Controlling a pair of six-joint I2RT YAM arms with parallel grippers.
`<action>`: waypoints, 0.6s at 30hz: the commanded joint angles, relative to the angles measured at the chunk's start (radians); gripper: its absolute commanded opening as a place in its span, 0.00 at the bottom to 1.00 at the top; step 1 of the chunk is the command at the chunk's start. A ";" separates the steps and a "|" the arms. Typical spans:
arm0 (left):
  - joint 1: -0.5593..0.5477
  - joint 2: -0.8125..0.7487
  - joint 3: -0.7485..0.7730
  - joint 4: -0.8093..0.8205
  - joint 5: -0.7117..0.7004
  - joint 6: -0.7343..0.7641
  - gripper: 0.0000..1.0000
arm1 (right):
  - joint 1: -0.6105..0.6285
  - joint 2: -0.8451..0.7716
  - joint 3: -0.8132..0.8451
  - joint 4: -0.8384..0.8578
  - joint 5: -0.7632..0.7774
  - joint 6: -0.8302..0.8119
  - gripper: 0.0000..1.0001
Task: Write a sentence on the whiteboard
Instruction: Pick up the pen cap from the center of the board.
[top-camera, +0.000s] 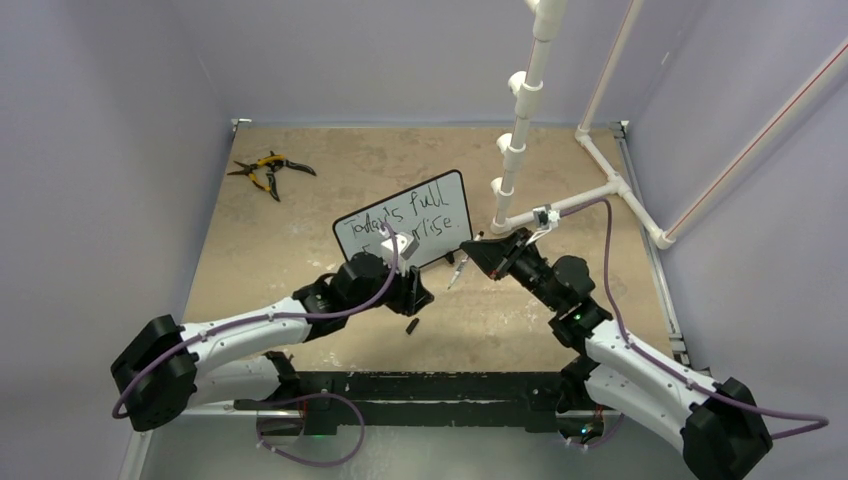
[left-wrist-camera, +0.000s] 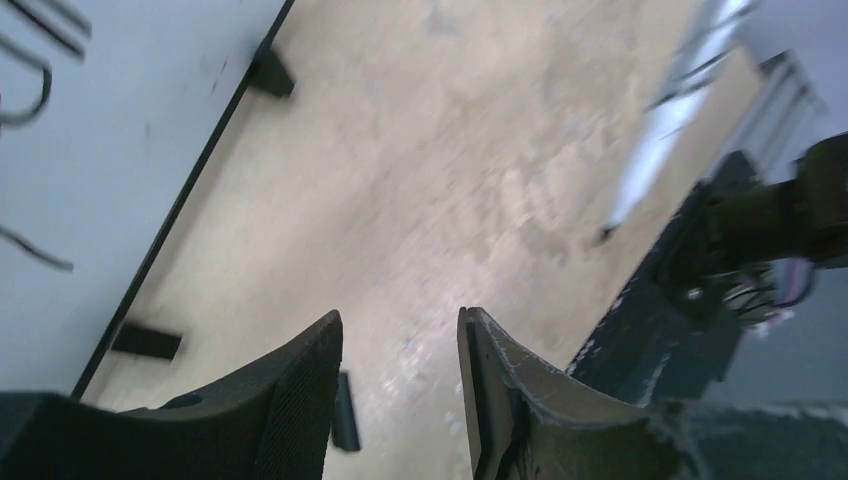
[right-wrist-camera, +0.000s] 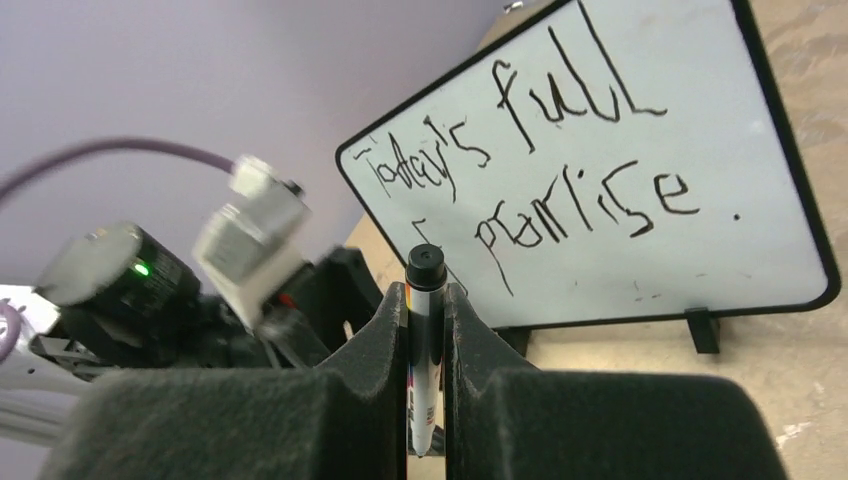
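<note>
Whiteboard (right-wrist-camera: 600, 190), sentence (right-wrist-camera: 530, 150) "Today's full", right hand (right-wrist-camera: 427, 298) clamping marker (right-wrist-camera: 424, 345)

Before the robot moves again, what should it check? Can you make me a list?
1. Marker held tight: ok, the right gripper is shut on it.
2. Left gripper free: ok, jaws apart, nothing between them.
3. Whiteboard standing on its feet: ok.
4. Sentence finished: cannot tell, the marker hides the start of the second line.
5. Small black piece by the left gripper is the cap: cannot tell.
</note>
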 joint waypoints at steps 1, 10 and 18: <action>-0.051 0.037 -0.034 -0.148 -0.146 0.033 0.44 | 0.002 -0.076 0.021 -0.040 0.073 -0.067 0.00; -0.150 0.158 -0.001 -0.269 -0.349 -0.018 0.38 | 0.002 -0.117 -0.012 -0.045 0.091 -0.083 0.00; -0.272 0.257 0.043 -0.309 -0.446 -0.078 0.37 | 0.002 -0.107 -0.025 -0.023 0.088 -0.081 0.00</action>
